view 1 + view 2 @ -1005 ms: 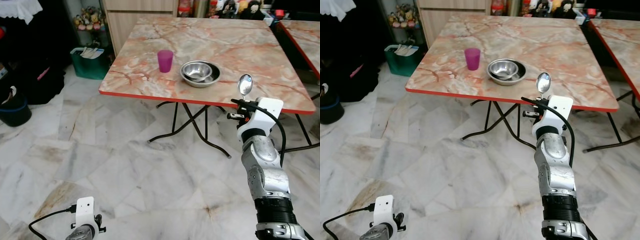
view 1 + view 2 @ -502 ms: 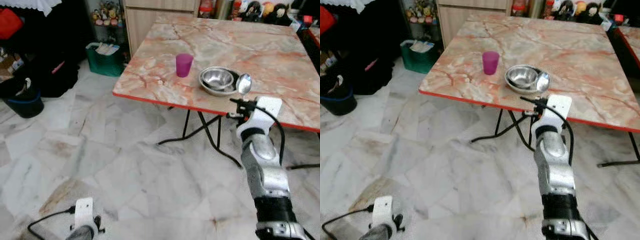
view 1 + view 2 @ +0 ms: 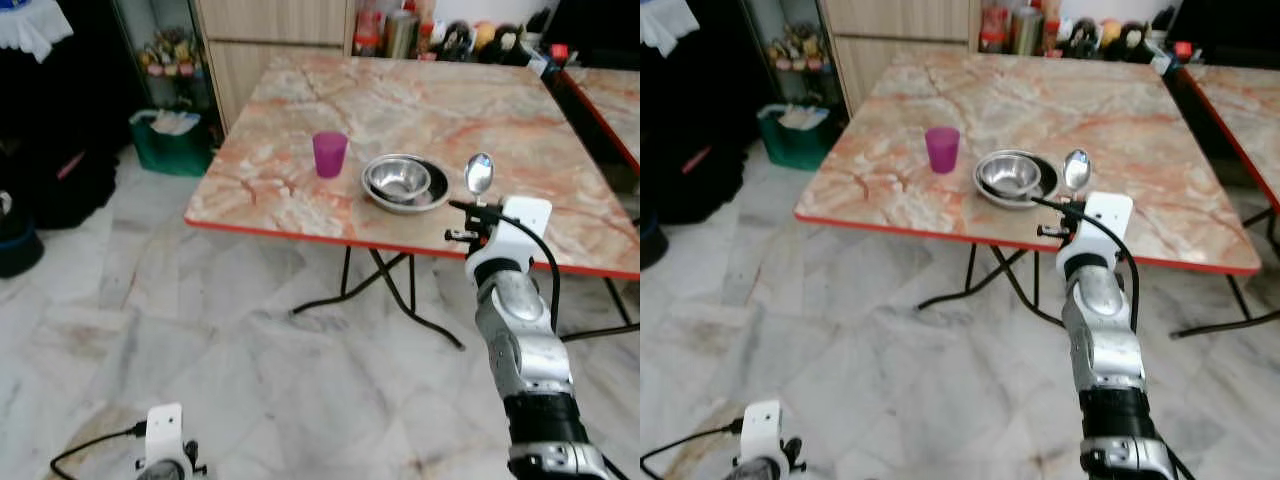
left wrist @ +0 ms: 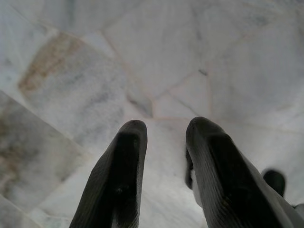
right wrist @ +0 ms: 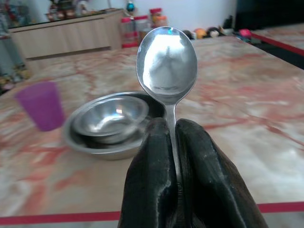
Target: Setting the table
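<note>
The marble-patterned desk [image 3: 480,110] with its red edge stands ahead on folding black legs, over a pale marble floor [image 3: 200,330]. On the desk, toward its near edge, a shallow steel plate [image 3: 428,198] carries a smaller steel bowl [image 3: 396,179]; a purple cup [image 3: 329,154] stands at about nine o'clock from them, just apart.

The right gripper [image 5: 172,137] is raised at the desk's near edge, at roughly four o'clock from the plate, and is clamped on the neck of a steel spoon [image 3: 479,173], bowl end upright. The left gripper [image 4: 164,137] hangs low over the floor, its fingers slightly parted and holding nothing.

The spoon looks light, rigid and polished, so it is likely slippery between the rubbery fingers and could pivot about so narrow a hold. The flat handle, gripped across its width as here, seems the soundest place to hold it. The bowl and plate are thin steel: light, hard, likely to skid or ring if knocked. The cup looks like light plastic, easily tipped.
</note>
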Available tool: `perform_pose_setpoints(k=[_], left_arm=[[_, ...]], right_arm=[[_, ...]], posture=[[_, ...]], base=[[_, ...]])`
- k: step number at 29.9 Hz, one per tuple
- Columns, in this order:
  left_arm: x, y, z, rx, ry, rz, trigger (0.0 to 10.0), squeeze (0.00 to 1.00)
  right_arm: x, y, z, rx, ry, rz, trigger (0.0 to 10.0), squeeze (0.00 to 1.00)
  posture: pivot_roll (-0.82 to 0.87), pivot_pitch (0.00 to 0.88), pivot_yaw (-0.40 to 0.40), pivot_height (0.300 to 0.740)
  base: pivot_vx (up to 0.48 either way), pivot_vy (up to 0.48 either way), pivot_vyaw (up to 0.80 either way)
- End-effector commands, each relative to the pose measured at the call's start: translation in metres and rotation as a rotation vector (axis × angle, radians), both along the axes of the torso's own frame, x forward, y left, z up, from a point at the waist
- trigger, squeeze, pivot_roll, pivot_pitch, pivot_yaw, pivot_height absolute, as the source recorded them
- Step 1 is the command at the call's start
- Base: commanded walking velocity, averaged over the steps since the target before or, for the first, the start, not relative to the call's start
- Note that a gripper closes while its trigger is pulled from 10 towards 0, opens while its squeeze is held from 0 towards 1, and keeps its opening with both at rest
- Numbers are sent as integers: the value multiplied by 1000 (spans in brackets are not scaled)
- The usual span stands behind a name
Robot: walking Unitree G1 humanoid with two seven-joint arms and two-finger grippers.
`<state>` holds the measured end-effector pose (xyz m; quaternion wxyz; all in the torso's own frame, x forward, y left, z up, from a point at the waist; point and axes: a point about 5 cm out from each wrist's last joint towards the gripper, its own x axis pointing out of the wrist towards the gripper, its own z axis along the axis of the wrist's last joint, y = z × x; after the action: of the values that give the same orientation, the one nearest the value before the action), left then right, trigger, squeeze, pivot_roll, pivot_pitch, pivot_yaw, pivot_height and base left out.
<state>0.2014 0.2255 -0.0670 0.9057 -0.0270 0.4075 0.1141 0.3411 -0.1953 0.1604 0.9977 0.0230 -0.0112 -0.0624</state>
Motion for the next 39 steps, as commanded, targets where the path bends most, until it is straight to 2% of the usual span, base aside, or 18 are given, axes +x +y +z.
perform_pose_setpoints(k=[1,5,21,39], left_arm=[[-2,-6,-3,-17,14,6,10000,0],[-2,-6,-3,-19,13,7,10000,0],[-1,-5,-2,-15,11,5,10000,0],[-3,-6,-3,-18,19,-6,10000,0]], right_arm=[[-1,-7,6,-14,-17,-19,10000,0],[0,-7,5,16,-14,-25,10000,0],[1,-5,6,15,-29,-22,10000,0],[-2,-15,6,4,-28,-75,10000,0]], posture=[[-50,113,20,740],[-46,114,19,740],[-47,113,24,740],[-49,110,29,740]], base=[[364,0,0],[364,0,0],[364,0,-77],[367,0,0]])
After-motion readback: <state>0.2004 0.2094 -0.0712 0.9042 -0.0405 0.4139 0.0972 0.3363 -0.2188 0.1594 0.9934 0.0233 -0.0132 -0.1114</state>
